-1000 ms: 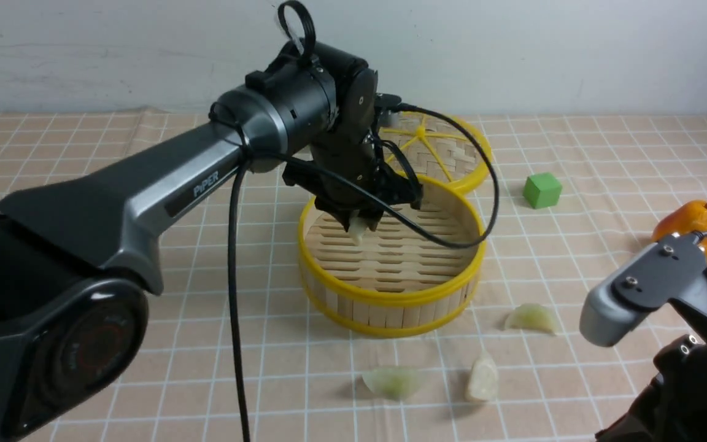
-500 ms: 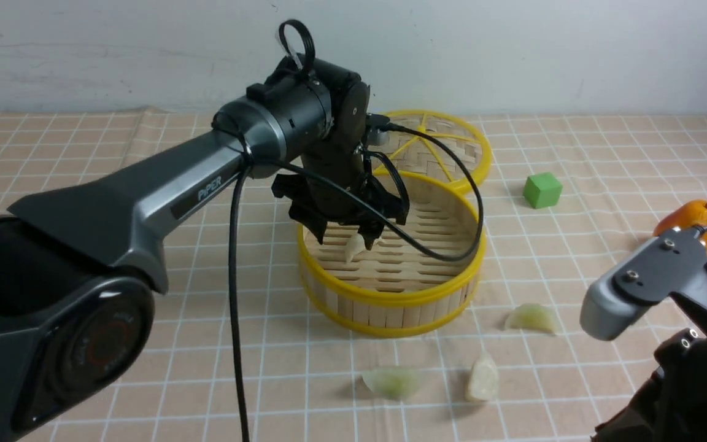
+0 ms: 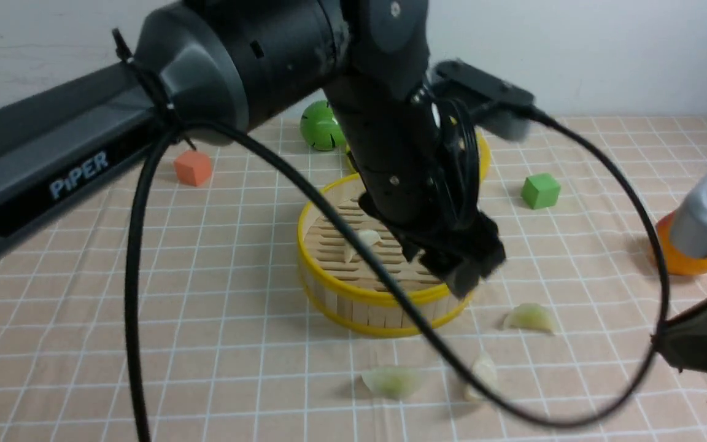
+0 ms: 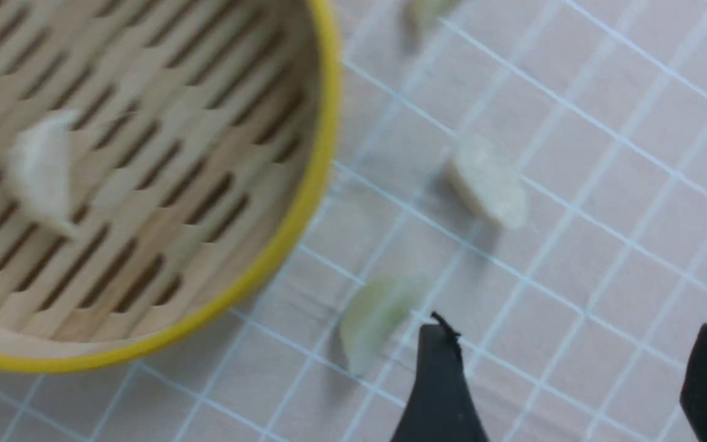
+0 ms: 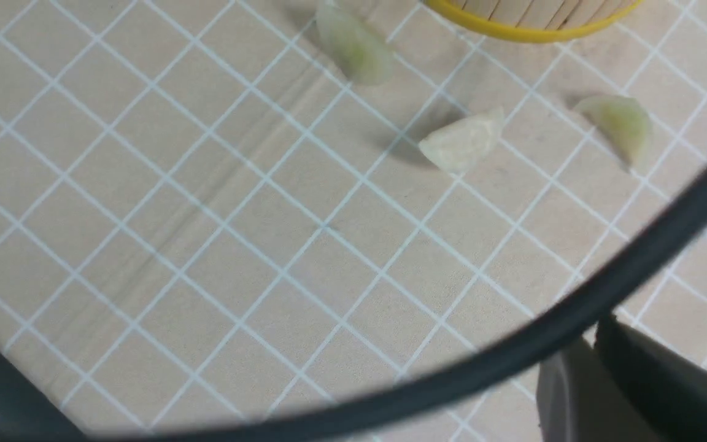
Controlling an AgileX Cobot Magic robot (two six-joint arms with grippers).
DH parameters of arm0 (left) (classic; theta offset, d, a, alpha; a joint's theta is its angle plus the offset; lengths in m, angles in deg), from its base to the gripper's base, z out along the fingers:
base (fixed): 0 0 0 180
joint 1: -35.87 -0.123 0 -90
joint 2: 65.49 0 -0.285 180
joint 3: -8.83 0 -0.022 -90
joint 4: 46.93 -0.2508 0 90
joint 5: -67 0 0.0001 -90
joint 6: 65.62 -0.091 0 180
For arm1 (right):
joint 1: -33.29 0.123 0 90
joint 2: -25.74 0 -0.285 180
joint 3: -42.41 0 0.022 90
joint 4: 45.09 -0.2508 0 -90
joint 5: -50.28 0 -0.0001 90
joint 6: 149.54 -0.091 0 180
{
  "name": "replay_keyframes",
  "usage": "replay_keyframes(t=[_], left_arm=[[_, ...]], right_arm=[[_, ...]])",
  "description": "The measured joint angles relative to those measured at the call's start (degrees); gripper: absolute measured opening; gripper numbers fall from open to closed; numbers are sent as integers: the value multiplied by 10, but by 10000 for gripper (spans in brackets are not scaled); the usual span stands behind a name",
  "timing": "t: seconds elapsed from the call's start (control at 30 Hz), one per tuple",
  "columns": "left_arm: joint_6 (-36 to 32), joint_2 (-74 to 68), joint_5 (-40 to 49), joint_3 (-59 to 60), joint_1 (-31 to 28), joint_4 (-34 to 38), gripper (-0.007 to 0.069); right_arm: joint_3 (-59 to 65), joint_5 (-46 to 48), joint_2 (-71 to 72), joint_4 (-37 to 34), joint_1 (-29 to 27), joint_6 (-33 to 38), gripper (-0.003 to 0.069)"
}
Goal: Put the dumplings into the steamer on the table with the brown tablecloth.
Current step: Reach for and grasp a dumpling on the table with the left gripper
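Observation:
The round bamboo steamer stands mid-table on the brown tablecloth. One cream dumpling lies on its slatted floor, also seen in the left wrist view. Three dumplings lie on the cloth in front of it: a green one, another green one and a cream one partly behind the cable. My left gripper hangs blurred over the steamer's front right rim, open and empty. My right gripper looks shut, hovering at the far right, well away from the cream dumpling.
A green cube sits right of the steamer, an orange cube and a green ball at the back left. An orange fruit lies behind the right arm. The left arm's black cable loops low over the front dumplings.
My left gripper opened and the cream dumpling dropped onto the steamer floor. The left arm then swung nearer the camera and to the right. The right arm shifted up and right.

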Motion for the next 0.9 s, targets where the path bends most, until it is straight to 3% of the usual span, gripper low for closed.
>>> replay_keyframes(t=[0.1,0.3,0.63,0.9], left_arm=[[-71,3,1,57,23,-6,489],[-121,-47,-41,105,26,-43,489],[-110,-130,-98,106,23,-102,484],[-52,-157,-138,106,23,-149,483]], right_arm=[[0,7,16,0,0,-9,72],[0,26,38,5,0,-15,81],[0,41,40,7,0,-15,91],[0,48,40,7,0,-15,95]])
